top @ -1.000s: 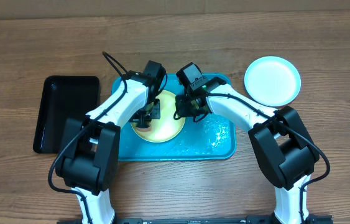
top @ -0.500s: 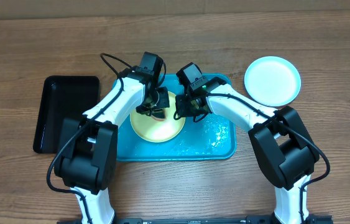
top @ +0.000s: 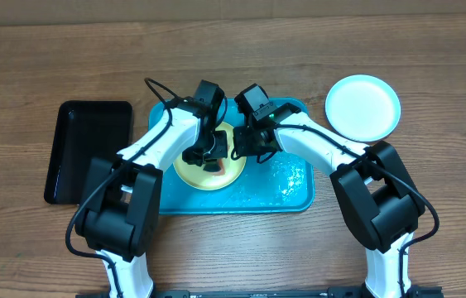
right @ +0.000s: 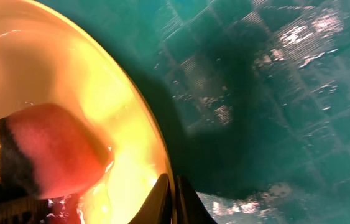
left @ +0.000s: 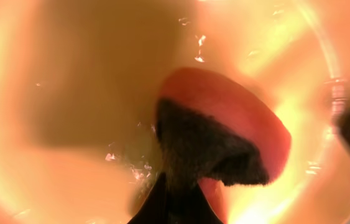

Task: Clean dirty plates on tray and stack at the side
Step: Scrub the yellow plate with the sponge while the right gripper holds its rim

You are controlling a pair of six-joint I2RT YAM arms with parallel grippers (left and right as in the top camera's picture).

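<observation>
The yellow-green plate (top: 193,172) lies in the left half of the turquoise tray (top: 286,189), its surface wet. The left gripper (left: 173,205) is clamped on a red sponge (left: 230,124) pressed onto that plate, while the right gripper (right: 175,198) is closed on what looks like the plate's right rim. The white plate (top: 362,107) rests off the tray, beside its far right corner.

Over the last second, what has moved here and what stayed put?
The left gripper, shut on the sponge, swept toward the far rim of the yellow-green plate and then back over its middle, scrubbing. The right gripper stayed clamped on that plate's rim. The turquoise tray, the white plate and the black tray did not move.
</observation>
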